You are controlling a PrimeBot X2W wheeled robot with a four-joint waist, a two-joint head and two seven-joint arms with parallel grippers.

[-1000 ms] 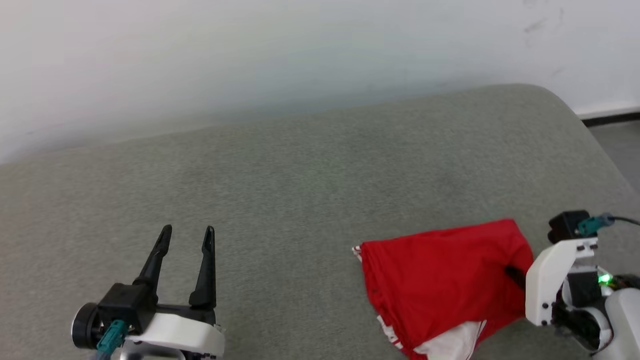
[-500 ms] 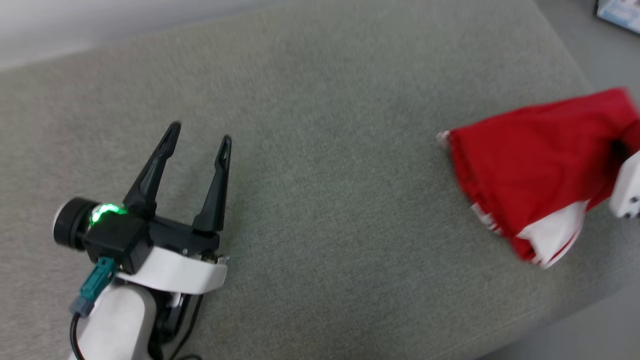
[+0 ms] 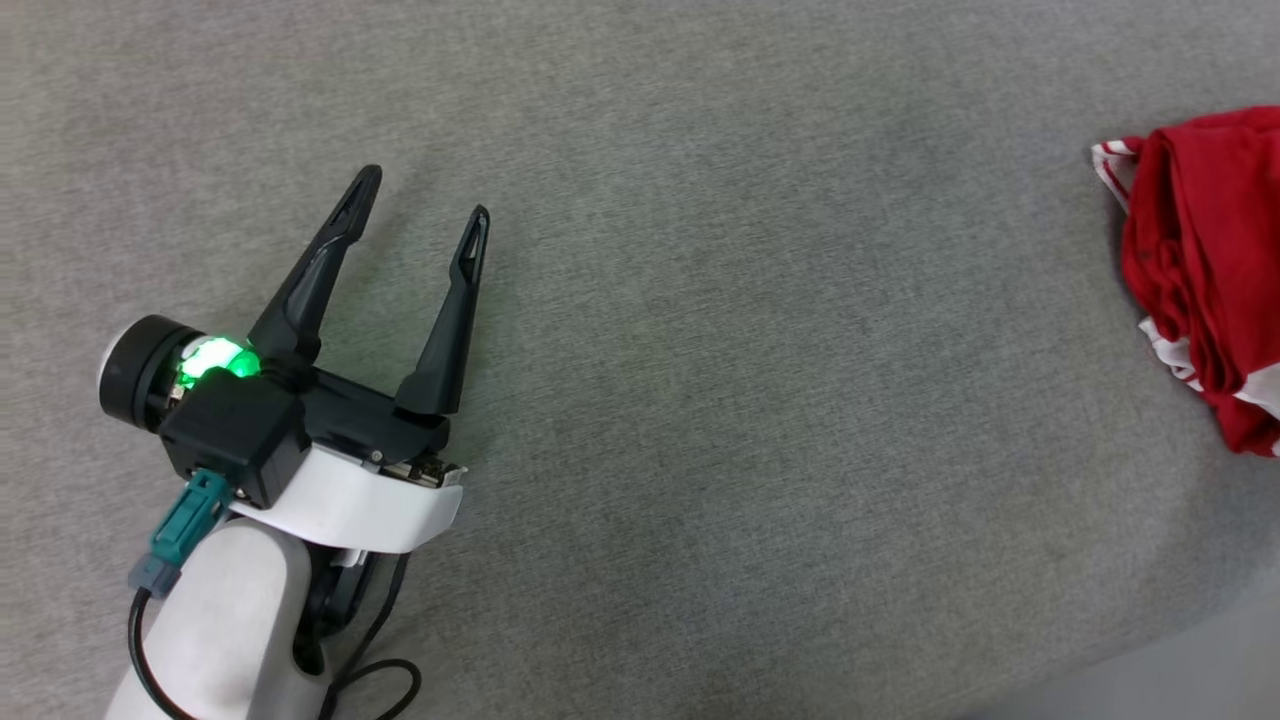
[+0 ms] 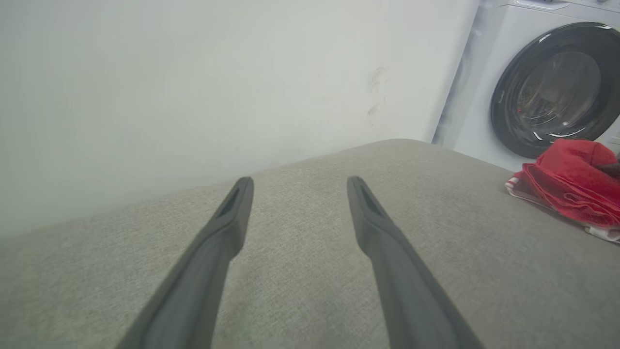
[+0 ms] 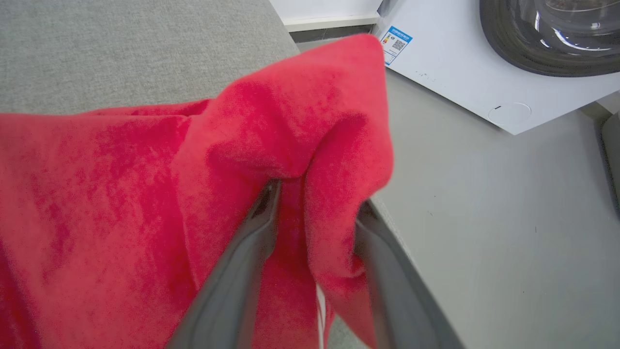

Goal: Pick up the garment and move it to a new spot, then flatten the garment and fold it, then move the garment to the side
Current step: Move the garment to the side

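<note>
The garment (image 3: pixel 1200 260) lies bunched at the grey cushion's (image 3: pixel 700 400) right edge. Our right gripper (image 5: pixel 315 206) just spread its fingers with cloth draped over them, so we're probably dropping it off. Left gripper (image 3: pixel 425 195) is wide open.

One red garment (image 3: pixel 1205 260) with white striped trim. Two robot grippers, one left gripper (image 3: pixel 425 195) and one right gripper (image 5: pixel 317 198), each with two long dark fingers, four fingers in all. One grey upholstered surface (image 3: pixel 750 400). One white washing machine (image 4: pixel 484 72) with one round dark door (image 4: pixel 557 92) and one small blue-and-white label (image 5: pixel 398 44). One green light (image 3: pixel 215 360) and one teal connector (image 3: pixel 185 520) on the left wrist.
</note>
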